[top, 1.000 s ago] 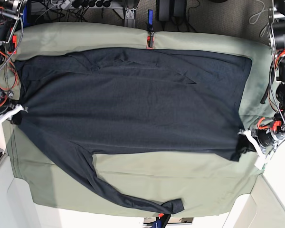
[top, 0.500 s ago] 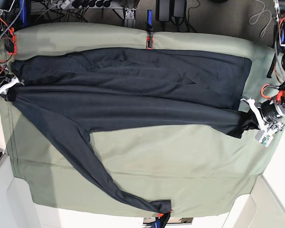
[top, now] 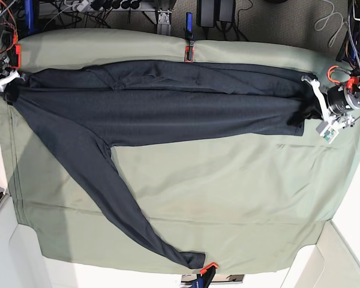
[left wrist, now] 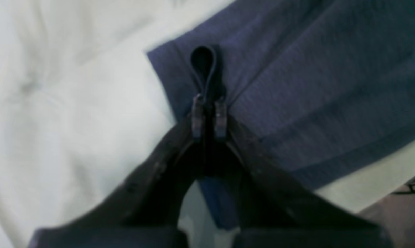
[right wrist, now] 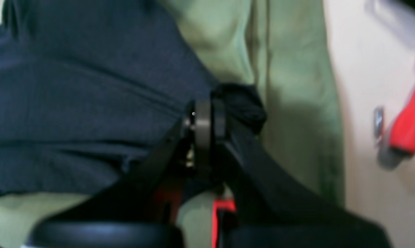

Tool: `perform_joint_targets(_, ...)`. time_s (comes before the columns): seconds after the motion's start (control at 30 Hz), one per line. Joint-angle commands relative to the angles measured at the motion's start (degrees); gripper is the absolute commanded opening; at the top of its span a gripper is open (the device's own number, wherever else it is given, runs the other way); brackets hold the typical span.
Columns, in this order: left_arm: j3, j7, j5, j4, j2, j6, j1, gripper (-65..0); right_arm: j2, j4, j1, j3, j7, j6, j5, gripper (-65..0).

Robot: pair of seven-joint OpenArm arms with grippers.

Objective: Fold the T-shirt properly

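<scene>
Nearest the base camera, at the bottom edge of the frame, a red clamp (top: 207, 267) sits on the rim of the olive-green cloth (top: 228, 198) that covers the table. Just beside it lies the cuff of one long sleeve (top: 117, 195) of the T-shirt (top: 168, 105), a dark charcoal garment. That sleeve runs diagonally up toward the left of the frame to the shirt's body.

The body lies as a long, narrow band across the upper part of the frame, doubled lengthwise, with a fold line running along it from left to right. Below it, the middle and right of the green cloth lie bare and lightly wrinkled.

At the right end of the band, the left gripper (top: 315, 99) is closed on the shirt's edge. The left wrist view shows its fingertips (left wrist: 197, 117) pressed together with a small loop of dark fabric pinched between them and standing out beyond the tips; the shirt's hemmed corner lies flat on the pale cloth around it.

At the left end of the band, in the upper left of the frame, the right gripper (top: 9, 81) is likewise closed on the shirt. The right wrist view, somewhat blurred, shows its jaws together with a bunched wad of black fabric gripped at their tips, over the green cloth.

Farthest away, a second red clamp (top: 189, 54) holds the cloth's upper edge, touching the shirt's far side.
</scene>
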Motion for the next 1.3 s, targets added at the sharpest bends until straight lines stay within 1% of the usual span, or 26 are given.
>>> perform_joint_targets(0.0,-0.6,-0.9,-0.6,1.2,-1.4,-0.1,-0.3,-65.0,1.2,1.0,0.0,0.6,1.2,0.1,1.4,-65.0)
perform_joint_targets(0.2,-0.6,-0.8,-0.6,1.1,-1.4,-0.1,0.2,-64.8,1.2,1.0,-1.0,0.6,1.2,0.0,1.8,-65.0)
perform_joint_targets(0.23,-0.6,-0.8,-0.6,1.1,-1.4,-0.1,0.2,-60.1,1.2,1.0,-1.0,0.6,1.2,0.0,1.8,-65.0)
perform_joint_targets(0.27,-0.6,-0.8,-0.6,1.1,-1.4,-0.1,0.2,-54.0,1.2,1.0,-1.0,0.6,1.2,0.0,1.8,-65.0)
perform_joint_targets(0.3,-0.6,-0.8,-0.6,1.1,-1.4,-0.1,0.2,-47.8,1.2,1.0,-1.0,0.6,1.2,0.0,1.8,-61.8)
perform_joint_targets(0.33,-0.6,-0.8,-0.6,1.1,-1.4,-0.1,0.2,-42.4,1.2,1.0,-1.0,0.6,1.2,-0.2,1.8,-53.4)
perform_joint_targets(0.37,-0.6,-0.9,-0.6,1.1,-1.4,-0.1,0.2,-39.2,1.2,1.0,-1.0,0.6,1.0,-0.3,1.8,-45.7)
perform_joint_targets(0.4,-0.6,-0.9,-0.6,1.1,-1.4,-0.1,0.2,-38.7,1.2,1.0,-1.0,0.6,1.0,-0.3,1.9,-40.3)
perform_joint_targets(0.43,-0.6,-0.9,-0.6,1.1,-1.4,-0.1,0.1,-38.7,1.2,1.0,-1.0,0.6,1.1,-0.3,2.0,-37.4)
perform_joint_targets(0.57,-0.6,-0.7,-0.6,1.2,-1.4,-0.1,0.1,-38.7,1.2,1.2,-0.5,1.5,1.9,-0.2,5.2,-36.9)
perform_joint_targets(0.7,-0.6,-0.6,-0.7,1.2,-1.4,-0.1,0.1,-38.8,0.9,2.3,2.5,4.3,1.8,-0.2,7.2,-36.9)
perform_joint_targets(0.8,-0.6,-0.7,-1.0,1.2,-1.4,-0.1,0.1,-38.8,0.6,3.3,6.3,4.6,1.7,0.1,9.4,-36.9)
perform_joint_targets(0.9,-0.6,-0.7,-3.6,1.2,-1.4,-0.1,0.1,-38.8,-1.4,3.4,12.2,3.4,0.7,0.2,9.2,-36.9)
perform_joint_targets(1.0,-0.6,-0.6,-5.4,1.2,-1.4,-0.1,0.1,-38.8,-3.5,3.2,17.9,-0.9,0.7,0.1,5.0,-36.9)
perform_joint_targets(1.1,-0.6,0.5,-6.0,1.2,-1.4,-0.1,0.1,-38.8,-4.6,1.6,22.6,-7.3,2.2,-1.4,-2.5,-36.9)
perform_joint_targets(1.2,-0.6,0.9,-6.7,1.2,-1.4,-0.1,0.1,-38.8,-4.7,-4.7,26.9,-13.5,5.9,-3.3,-9.4,-36.9)
perform_joint_targets(1.27,-0.6,0.9,-6.7,1.2,-1.4,-0.1,0.1,-38.8,-4.7,-11.6,30.7,-17.0,7.4,-3.3,-12.0,-36.9)
